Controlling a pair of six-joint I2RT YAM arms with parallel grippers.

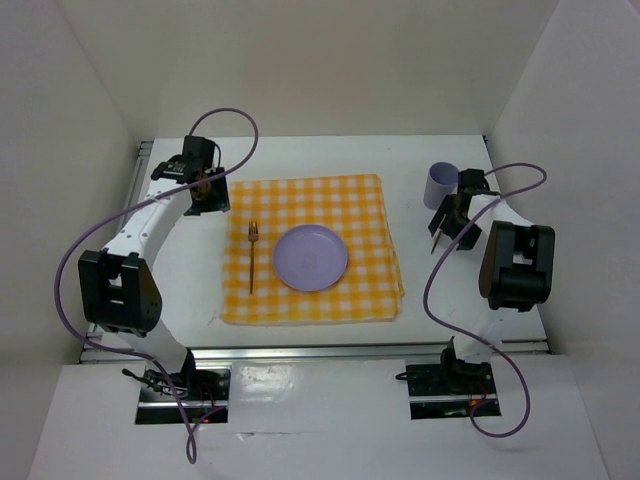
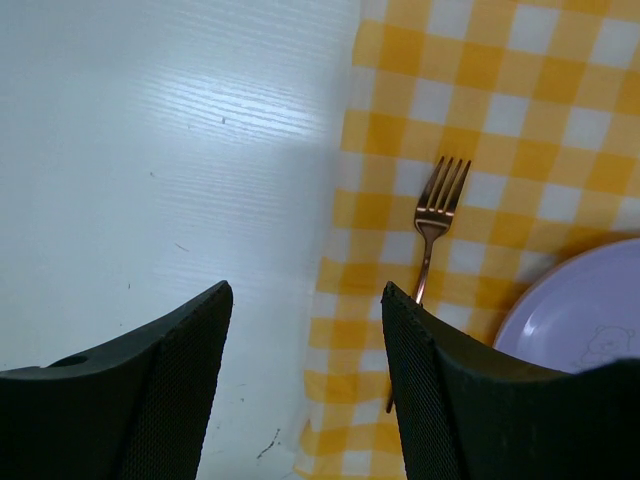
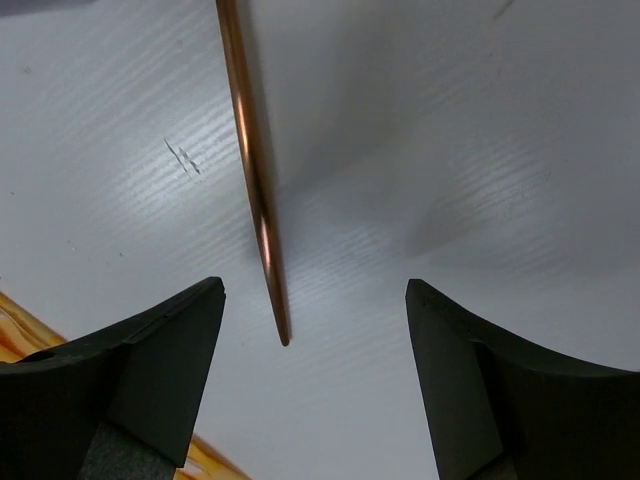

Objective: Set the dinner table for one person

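White counter carries a checked cloth at its middle. Toward the right edge, a thin copper utensil lies on the bare counter, long axis near to far. The right tool points down over it, spread. The left tool, spread and empty, hovers at the cloth's left edge.

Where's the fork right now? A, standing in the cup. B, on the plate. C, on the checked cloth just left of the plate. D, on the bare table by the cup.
C: the fork lies flat on the checked cloth, to the left of the plate and apart from it.
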